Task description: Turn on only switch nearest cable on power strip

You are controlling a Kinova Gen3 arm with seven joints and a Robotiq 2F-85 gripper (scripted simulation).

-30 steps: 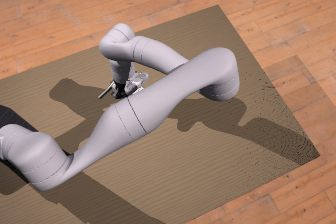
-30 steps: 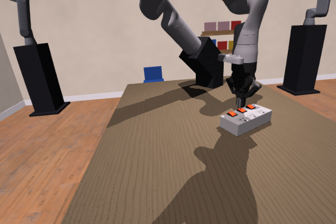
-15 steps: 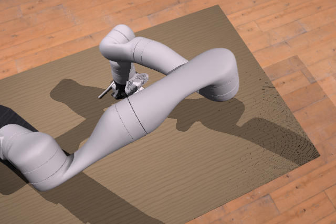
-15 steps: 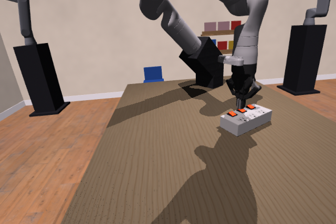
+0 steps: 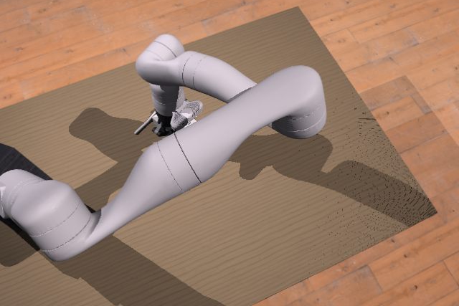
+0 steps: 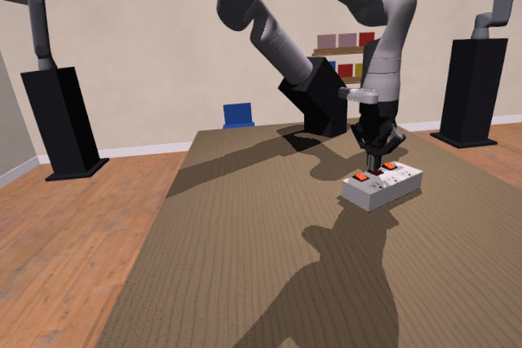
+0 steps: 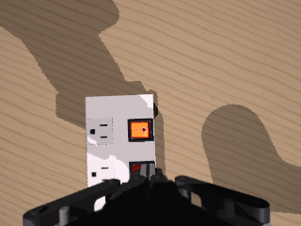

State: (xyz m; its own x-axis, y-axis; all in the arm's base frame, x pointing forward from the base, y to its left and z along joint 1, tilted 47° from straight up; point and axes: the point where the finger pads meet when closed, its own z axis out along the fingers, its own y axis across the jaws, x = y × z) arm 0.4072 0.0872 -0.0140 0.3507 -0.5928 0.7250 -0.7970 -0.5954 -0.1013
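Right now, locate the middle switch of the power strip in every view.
Top: hidden under the arm's wrist; not visible.
Exterior: middle switch, dark red, right of centre, under the shut tool.
Wrist: bottom centre, partly behind the tool.
Shared landmark: white power strip, only a sliver in top view.

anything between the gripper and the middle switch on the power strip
Nothing visible does. The shut gripper is already down on the middle switch of the power strip, which looks dark red, while the two outer switches glow orange.
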